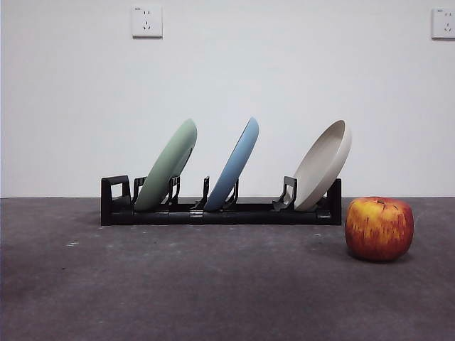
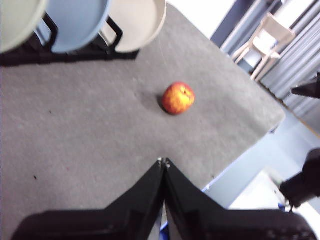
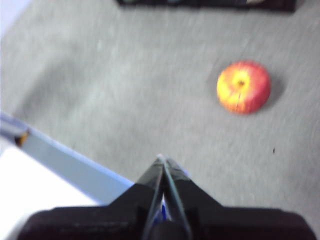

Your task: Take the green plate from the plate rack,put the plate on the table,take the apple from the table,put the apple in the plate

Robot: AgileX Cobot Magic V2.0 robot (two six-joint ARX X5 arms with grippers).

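Right now the green plate (image 1: 169, 165) stands in the plate rack (image 1: 220, 211), in the slot nearest one end, leaning on its edge. Beside it in the same rack lean a blue plate (image 1: 234, 165) in the middle and a beige plate (image 1: 324, 165) at the other end. The rack sits on the dark grey tabletop (image 1: 178, 284) in front of a white wall with two sockets high up.

Off the beige plate's end of the rack, nearer the camera and apart from it, the apple (image 1: 379, 228) rests on the tabletop with its stem dimple up.

Neither arm shows in the front view. The left hand (image 2: 163, 162) hangs above bare tabletop with its jaws pressed together, holding nothing, the apple well ahead of it. The right hand (image 3: 161, 160) is likewise closed and empty, over the tabletop near its edge, the picture somewhat blurred.
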